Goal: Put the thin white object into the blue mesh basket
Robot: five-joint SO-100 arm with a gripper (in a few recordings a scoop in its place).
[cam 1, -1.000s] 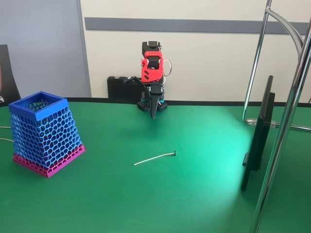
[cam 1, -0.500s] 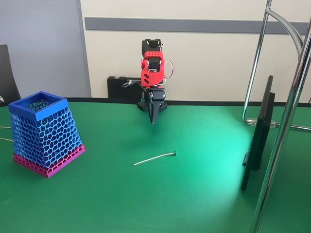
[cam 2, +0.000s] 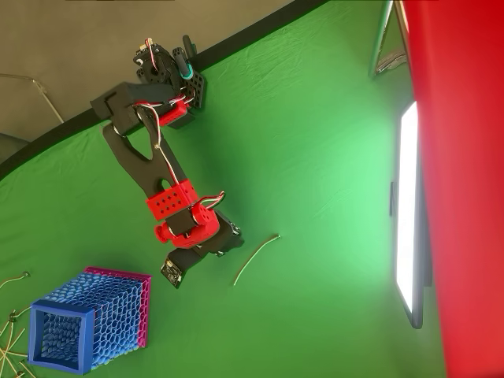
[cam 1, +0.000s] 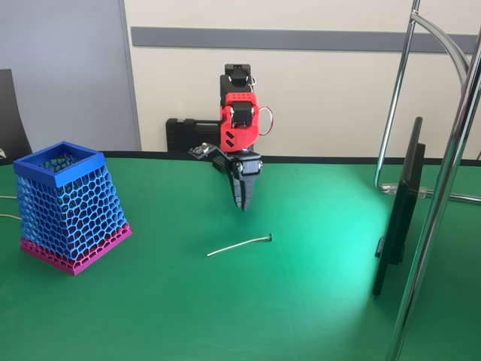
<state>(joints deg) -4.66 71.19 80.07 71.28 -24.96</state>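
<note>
- The thin white object (cam 1: 239,244) lies flat on the green table (cam 1: 316,301), near its middle in the fixed view, touching nothing else.
- Its long axis runs at a slant: in the fixed view the small dark tip points right and slightly toward the far edge, and the pale end points left and toward the near edge. In the overhead view (cam 2: 256,258) it reads as a slightly curved diagonal.
- The gripper (cam 1: 243,197) hangs above the table with its tip aimed down, on the far-edge side of the strip and clear of it. It holds nothing.
- The dark fingers look drawn close together into a narrow point, though the angle does not let me say whether they are fully shut.
- In the overhead view the gripper (cam 2: 228,236) sits just beside the strip's middle, so the strip lies only a little toward the near edge from the fingers.
- The blue mesh basket (cam 1: 64,203) stands upright toward the table's left edge in the fixed view, well apart from the strip, its mouth open upward.
- My judgement: the coming move is a short reach forward and down, with the fingers set across the strip's slanted axis rather than along it; a thing this slender flat on cloth may slip the pinch.
</note>
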